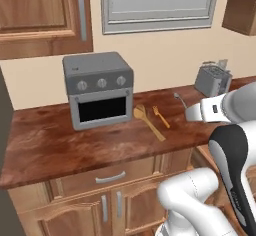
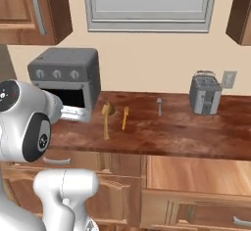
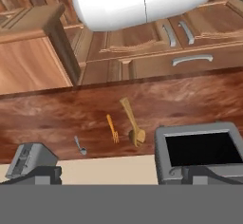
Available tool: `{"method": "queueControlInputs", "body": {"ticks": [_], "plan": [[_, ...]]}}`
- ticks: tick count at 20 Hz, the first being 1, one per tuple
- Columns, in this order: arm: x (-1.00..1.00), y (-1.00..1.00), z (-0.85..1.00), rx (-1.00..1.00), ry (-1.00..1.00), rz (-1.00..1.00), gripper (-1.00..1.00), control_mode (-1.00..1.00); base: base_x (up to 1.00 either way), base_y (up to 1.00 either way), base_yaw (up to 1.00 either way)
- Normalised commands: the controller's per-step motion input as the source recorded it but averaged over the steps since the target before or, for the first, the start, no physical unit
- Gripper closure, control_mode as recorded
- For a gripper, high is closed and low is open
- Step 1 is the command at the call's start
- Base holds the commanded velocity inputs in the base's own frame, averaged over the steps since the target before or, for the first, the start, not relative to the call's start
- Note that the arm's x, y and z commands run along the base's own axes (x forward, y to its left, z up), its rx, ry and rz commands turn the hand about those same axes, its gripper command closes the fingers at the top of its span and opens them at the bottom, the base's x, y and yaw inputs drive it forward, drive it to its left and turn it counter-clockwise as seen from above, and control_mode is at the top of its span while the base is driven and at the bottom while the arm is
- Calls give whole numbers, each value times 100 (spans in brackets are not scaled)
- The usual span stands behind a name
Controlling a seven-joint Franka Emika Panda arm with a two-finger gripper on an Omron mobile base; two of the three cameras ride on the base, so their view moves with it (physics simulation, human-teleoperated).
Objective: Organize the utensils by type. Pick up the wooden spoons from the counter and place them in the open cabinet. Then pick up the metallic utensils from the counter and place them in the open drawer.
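Note:
The tan wooden spoon [image 1: 148, 122] [image 2: 106, 117] [image 3: 132, 123] lies on the dark red-brown counter [image 1: 50, 145] [image 2: 186, 132], just right of the toaster oven. Beside it lies the slim orange-gold fork [image 1: 161, 116] [image 2: 124, 118] [image 3: 112, 128], a little apart from the spoon. My gripper [image 3: 124, 175] hangs open well above the counter, and its dark fingertips [image 3: 40, 174] stand far apart with nothing between them. The open drawer [image 2: 196, 173] [image 3: 28, 66] juts out below the counter's right part, showing its tan inside. A brown wall cabinet [image 1: 45, 15] [image 2: 24, 10] with a grey bar handle hangs upper left.
A grey toaster oven [image 1: 97, 90] [image 2: 66, 78] [image 3: 199, 152] stands at the left of the counter. A silver toaster [image 1: 212, 80] [image 2: 206, 93] stands at the right. A small grey spoon [image 1: 179, 99] [image 2: 159, 105] [image 3: 80, 145] lies between the fork and the toaster.

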Motion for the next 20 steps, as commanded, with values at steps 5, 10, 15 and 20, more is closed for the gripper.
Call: {"method": "queueControlInputs", "body": {"ticks": [5,10,15,20], "plan": [[0,0,0,0,0,0,-100,100,41,28,-22],[0,0,0,0,0,0,-100,100,41,24,-21],[0,0,0,0,0,0,-100,100,38,27,-19],[5,4,0,0,-2,-4,-100,-100,19,18,-10]]}}
